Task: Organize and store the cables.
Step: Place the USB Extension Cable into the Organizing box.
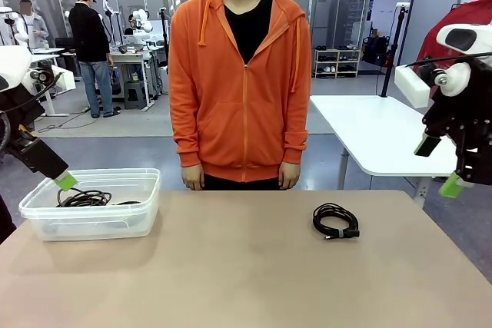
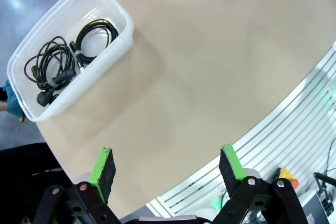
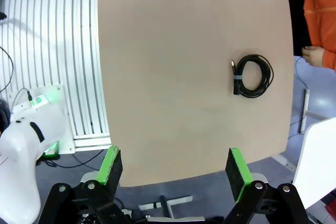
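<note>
Front camera: low at desk [image 1: 246,266] near edge, faces far side, person standing there. Left wrist camera: high above desk's left part, looks down past own tool [image 2: 167,167]. Right wrist camera: high over right part, looks down. All three share desk top.

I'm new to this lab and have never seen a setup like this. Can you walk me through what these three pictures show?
The wide picture looks across a tan table at a person in an orange hoodie. Two white robot arms stand at its sides. Each ends in a black claw with green pads: the left gripper and the right gripper. The other two pictures come from cameras on the arms' wrists, looking down past those claws. Both claws are open, raised above the table and hold nothing. On the table, a clear plastic bin already holds two coiled cables. One more coiled cable lies loose on the table, waiting to be stored.
</note>
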You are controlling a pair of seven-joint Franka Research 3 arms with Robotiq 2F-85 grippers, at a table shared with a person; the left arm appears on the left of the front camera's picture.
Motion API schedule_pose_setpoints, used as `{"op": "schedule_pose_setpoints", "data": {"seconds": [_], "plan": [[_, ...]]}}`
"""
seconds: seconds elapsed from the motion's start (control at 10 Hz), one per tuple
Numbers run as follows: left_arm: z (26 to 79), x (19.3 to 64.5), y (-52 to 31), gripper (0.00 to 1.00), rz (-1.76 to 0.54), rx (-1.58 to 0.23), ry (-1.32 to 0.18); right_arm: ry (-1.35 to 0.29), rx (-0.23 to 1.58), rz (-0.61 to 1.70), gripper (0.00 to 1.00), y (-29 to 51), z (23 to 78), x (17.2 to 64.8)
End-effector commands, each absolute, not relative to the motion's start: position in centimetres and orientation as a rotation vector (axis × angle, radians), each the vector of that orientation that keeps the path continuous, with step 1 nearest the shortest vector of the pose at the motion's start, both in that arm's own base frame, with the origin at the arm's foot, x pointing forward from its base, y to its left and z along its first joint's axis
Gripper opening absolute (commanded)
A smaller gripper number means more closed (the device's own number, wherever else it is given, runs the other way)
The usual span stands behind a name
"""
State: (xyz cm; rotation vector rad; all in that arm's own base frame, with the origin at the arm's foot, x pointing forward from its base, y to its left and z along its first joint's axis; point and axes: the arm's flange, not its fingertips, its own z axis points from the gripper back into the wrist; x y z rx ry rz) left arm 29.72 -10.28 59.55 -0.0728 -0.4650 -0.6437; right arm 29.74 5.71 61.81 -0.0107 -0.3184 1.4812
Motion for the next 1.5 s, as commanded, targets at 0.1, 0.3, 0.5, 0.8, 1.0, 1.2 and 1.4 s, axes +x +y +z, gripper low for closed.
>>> {"op": "schedule_pose_setpoints", "data": {"seconds": [0.1,0.3,0.5,0.8,1.0,1.2,1.4], "plan": [[60.0,29.8,-10.5,1.00,-0.636,-0.058,-0.452,-0.319,-0.009,1.481,1.00,5.6,62.5,28.4],[62.3,27.1,-8.8,1.00,-0.695,-0.065,-0.487,-0.253,0.070,1.456,1.00,5.2,62.0,31.3],[64.6,22.5,-5.1,1.00,-0.760,-0.067,-0.497,-0.156,0.186,1.424,1.00,4.0,61.0,35.4],[65.0,19.5,-2.1,1.00,-0.761,-0.072,-0.551,-0.130,0.191,1.428,1.00,4.5,59.2,38.7],[64.6,20.7,-1.7,1.00,-0.720,-0.139,-0.543,-0.146,0.219,1.484,1.00,5.3,57.0,40.2],[65.3,19.1,-1.4,1.00,-0.737,-0.104,-0.557,-0.148,0.218,1.564,1.00,5.5,53.9,41.4],[65.3,19.1,-1.4,1.00,-0.737,-0.104,-0.557,-0.175,0.286,1.622,1.00,5.7,49.7,43.9]]}}
